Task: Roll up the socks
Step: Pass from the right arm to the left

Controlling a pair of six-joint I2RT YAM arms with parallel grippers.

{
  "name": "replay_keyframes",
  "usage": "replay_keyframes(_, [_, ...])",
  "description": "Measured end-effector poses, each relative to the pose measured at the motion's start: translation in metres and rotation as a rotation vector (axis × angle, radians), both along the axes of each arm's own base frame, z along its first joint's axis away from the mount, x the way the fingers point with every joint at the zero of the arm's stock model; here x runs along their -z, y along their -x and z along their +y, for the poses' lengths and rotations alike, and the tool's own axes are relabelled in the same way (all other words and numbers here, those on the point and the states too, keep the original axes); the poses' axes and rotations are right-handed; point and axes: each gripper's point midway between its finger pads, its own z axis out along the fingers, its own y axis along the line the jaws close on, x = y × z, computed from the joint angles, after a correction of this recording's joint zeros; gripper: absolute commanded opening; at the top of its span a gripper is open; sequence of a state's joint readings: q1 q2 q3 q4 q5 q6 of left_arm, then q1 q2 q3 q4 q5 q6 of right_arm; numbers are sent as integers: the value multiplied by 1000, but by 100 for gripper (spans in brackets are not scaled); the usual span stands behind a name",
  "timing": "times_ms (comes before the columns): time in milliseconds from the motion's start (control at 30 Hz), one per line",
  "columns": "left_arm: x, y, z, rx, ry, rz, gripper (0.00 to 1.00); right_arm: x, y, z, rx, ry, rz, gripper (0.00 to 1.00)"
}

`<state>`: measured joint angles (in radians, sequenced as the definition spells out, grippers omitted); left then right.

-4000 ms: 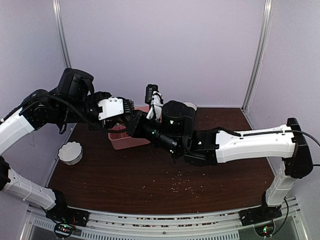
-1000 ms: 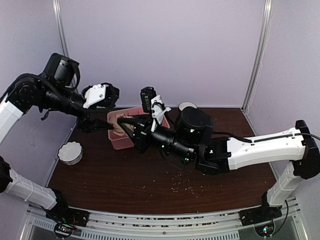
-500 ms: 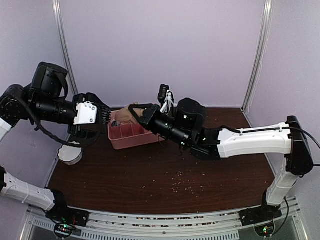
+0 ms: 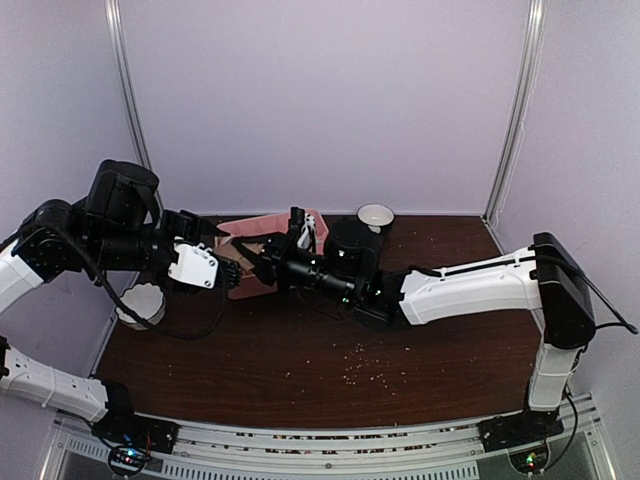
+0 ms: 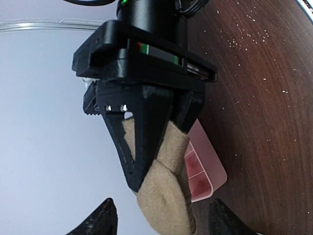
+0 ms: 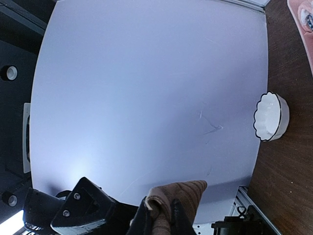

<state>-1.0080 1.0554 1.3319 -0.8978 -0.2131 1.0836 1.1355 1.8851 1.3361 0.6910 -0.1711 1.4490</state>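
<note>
Lowering the right gripper (image 5: 157, 161) from its raised spot of 0.5 s ago, carrying the tan sock (image 5: 166, 198) down by the left end of the pink tray (image 4: 268, 222). Holding the left gripper (image 4: 223, 269) just beside the right gripper, fingers spread and facing the sock's free end. Dropping the left arm from its high pose. Stretching the right arm flatter and lower over the table.

A robot lab cell: plain pale walls (image 4: 330, 100), metal posts (image 4: 515, 110), two arms (image 4: 470, 285) bolted to a rail (image 4: 330, 445) at a brown table (image 4: 430, 360).
</note>
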Motion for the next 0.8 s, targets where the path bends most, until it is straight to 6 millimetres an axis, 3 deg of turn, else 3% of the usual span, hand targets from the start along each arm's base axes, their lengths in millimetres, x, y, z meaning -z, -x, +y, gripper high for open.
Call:
replay_keyframes(100, [-4, -1, -2, -5, 22, -6, 59, -12, 3, -1, -18, -61, 18, 0])
replay_keyframes(233, [-7, -3, -3, -16, 48, -15, 44, -29, 9, -3, -42, -141, 31, 0])
replay_keyframes(433, [-16, -4, 1, -6, 90, -100, 19, -32, 12, -1, -59, -187, 63, 0])
replay_keyframes(600, [-27, -1, 4, 31, 124, -201, 12, -40, 15, -2, -73, -230, 76, 0])
replay_keyframes(700, [-30, 5, 5, 70, 138, -271, 0, -45, 18, -2, -88, -249, 75, 0])
replay_keyframes(800, [-28, 13, 8, 117, 150, -366, 0, -44, 23, 1, -110, -247, 77, 0])
